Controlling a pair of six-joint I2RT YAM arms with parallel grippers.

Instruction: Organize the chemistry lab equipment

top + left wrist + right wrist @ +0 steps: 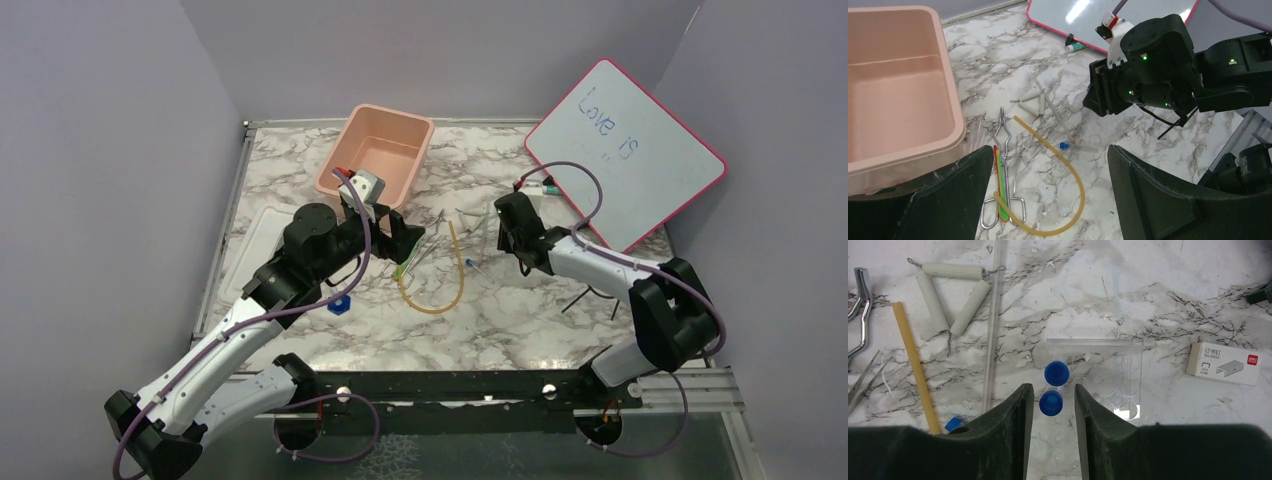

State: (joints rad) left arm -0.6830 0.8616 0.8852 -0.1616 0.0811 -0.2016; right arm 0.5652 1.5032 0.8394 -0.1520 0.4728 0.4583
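Observation:
An amber rubber tube [1075, 175] lies bent in a U on the marble table, also seen from above [455, 290]. Metal tongs [1004, 145] and a green-handled tool [1000, 200] lie beside it. My left gripper [1050, 150] is open wide and empty above them. My right gripper [1053, 388] is open, its fingers on either side of a blue-capped tube [1051, 403] standing in a clear rack [1108, 380], apart from it. A second blue cap [1056, 373] stands just beyond. A black wire piece [590, 298] lies by the right arm.
The pink tub [380, 150] stands open at the back, by my left gripper. The red-framed whiteboard [625, 150] leans at the back right. A clay triangle [948, 300], a glass rod [993, 330], a staple box [1224, 363] and a blue piece [341, 305] lie about.

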